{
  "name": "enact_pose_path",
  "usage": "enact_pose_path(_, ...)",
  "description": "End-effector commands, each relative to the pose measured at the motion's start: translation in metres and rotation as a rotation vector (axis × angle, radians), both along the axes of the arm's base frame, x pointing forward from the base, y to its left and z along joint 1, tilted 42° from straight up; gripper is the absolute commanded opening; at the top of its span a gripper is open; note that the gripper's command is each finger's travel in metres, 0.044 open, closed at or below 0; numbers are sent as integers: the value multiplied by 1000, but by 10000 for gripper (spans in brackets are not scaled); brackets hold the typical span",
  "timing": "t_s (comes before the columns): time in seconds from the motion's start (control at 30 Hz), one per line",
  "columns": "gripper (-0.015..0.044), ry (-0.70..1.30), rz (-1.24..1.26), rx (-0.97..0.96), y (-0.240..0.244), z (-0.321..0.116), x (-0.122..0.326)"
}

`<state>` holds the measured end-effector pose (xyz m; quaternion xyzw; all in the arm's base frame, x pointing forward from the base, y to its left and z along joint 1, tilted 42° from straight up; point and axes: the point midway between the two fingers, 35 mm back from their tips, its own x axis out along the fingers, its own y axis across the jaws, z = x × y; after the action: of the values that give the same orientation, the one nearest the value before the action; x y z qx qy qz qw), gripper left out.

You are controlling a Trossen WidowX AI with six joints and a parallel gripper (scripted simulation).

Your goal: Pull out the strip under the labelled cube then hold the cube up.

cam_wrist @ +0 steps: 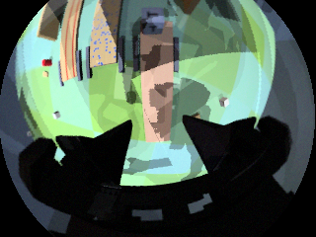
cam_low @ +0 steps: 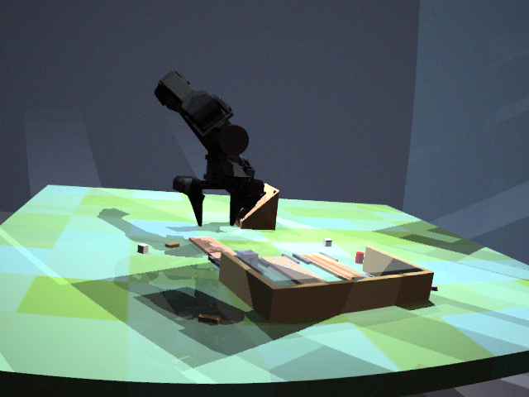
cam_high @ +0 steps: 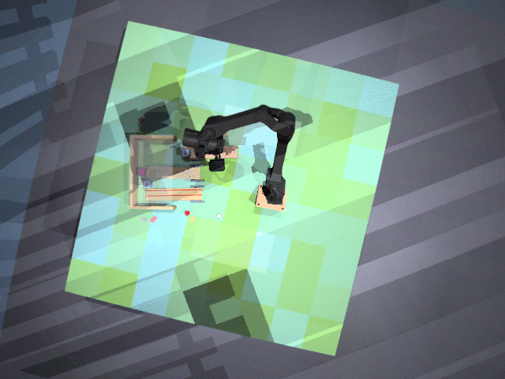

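The labelled cube [cam_high: 186,152] [cam_low: 247,259] [cam_wrist: 152,21], blue-grey with a dark mark on its side, appears to stand on the far end of the plain pink strip [cam_high: 231,151] [cam_low: 206,242] [cam_wrist: 157,74]. That strip sticks well out of its guides towards the near side. My gripper [cam_low: 216,224] [cam_wrist: 157,120] is open and empty, raised above the near part of the pink strip, fingers on either side of its line in the wrist view. A speckled strip [cam_high: 173,171] [cam_wrist: 103,41] and a red-striped strip [cam_high: 173,194] [cam_low: 333,265] [cam_wrist: 71,39] lie alongside. The arm partly hides the pink strip from above.
A three-sided wooden wall [cam_high: 133,173] [cam_low: 341,297] surrounds the strips' far ends. A magenta cube [cam_high: 140,170] and another blue-grey cube [cam_high: 147,183] stand inside. Dark guide rails [cam_high: 197,180] flank the strips. Outside are a red cylinder [cam_high: 186,212] [cam_low: 359,257] and small white cubes [cam_low: 142,248] [cam_wrist: 224,102].
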<state>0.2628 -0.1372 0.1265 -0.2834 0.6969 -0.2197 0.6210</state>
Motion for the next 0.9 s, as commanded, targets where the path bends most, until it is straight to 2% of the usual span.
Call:
enact_pose_path(0.0,440,1,-2,-6,2,-1,15)
enact_pose_path(0.87,440,-5,-2,-5,13,-2,110)
